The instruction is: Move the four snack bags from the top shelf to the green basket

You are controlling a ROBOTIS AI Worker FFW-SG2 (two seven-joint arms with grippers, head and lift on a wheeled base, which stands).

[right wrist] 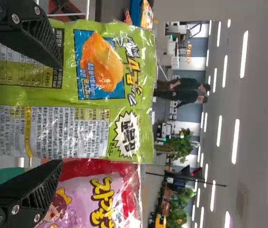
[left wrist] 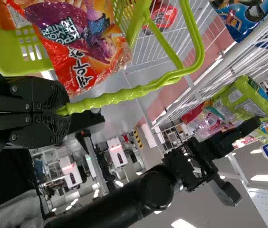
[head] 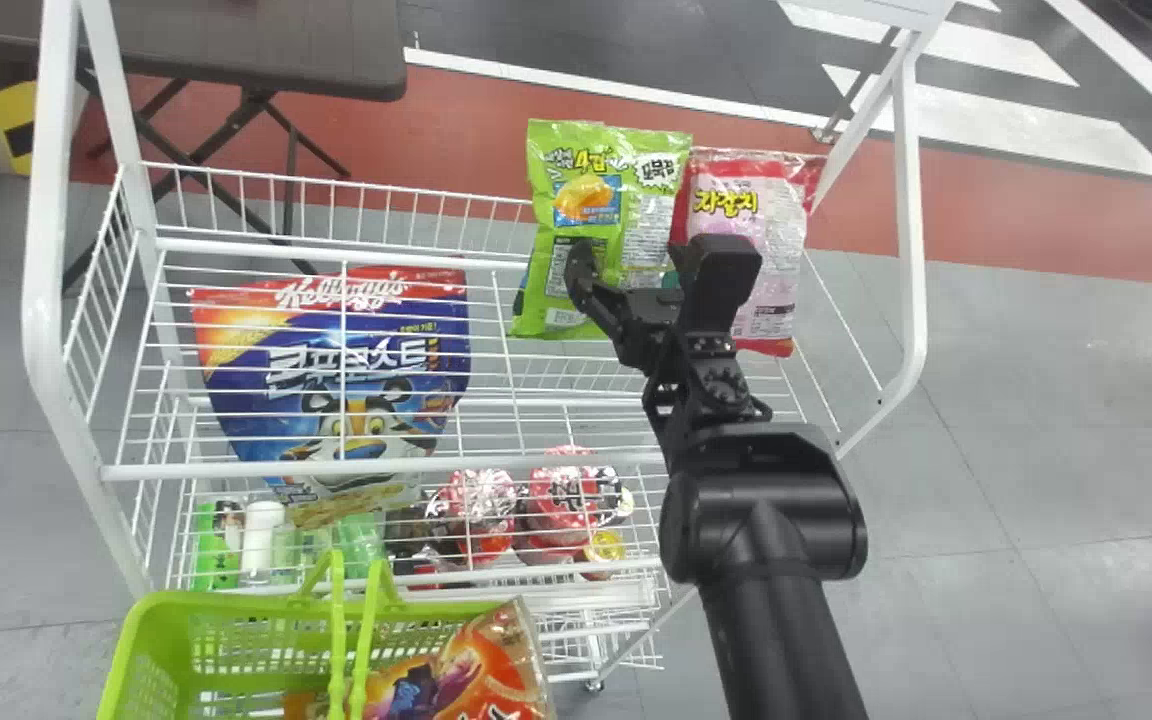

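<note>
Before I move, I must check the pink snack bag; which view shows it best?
The head view: the pink snack bag shows there from top to bottom, partly behind the right gripper. The right wrist view has it closer, cut off; the left wrist view, small.

The blue bag [head: 271, 390] reads "Kellogg's", the green bag [head: 546, 275] "4겹" and the pink bag [head: 774, 265] "자갈치".

The head view's bottom edge cuts off the green basket [head: 148, 625] and the orange snack bag [head: 484, 672] inside; the right gripper [head: 652, 258] partly hides the pink snack bag [head: 774, 250].
</note>
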